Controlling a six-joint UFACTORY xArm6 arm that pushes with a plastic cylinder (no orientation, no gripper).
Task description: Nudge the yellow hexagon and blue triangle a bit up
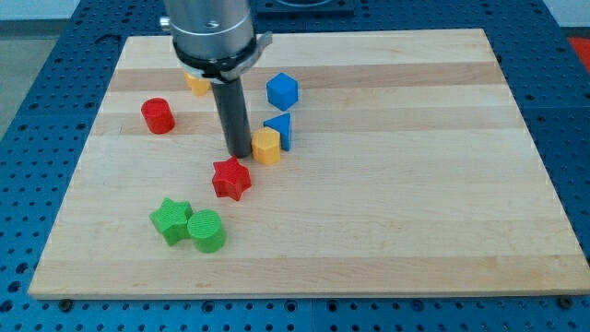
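The yellow hexagon [266, 147] stands near the middle of the wooden board [415, 184], touching the blue triangle [279, 129] just above and to its right. My tip [239, 153] rests on the board right beside the yellow hexagon's left side, close to touching it. The rod rises from there to the arm's grey body at the view's top.
A blue cube [282, 90] sits above the triangle. A red star [231, 178] lies just below my tip. A red cylinder [158, 115] is at the left. A yellow block [197, 83] is partly hidden behind the arm. A green star [171, 219] and green cylinder [206, 231] touch at lower left.
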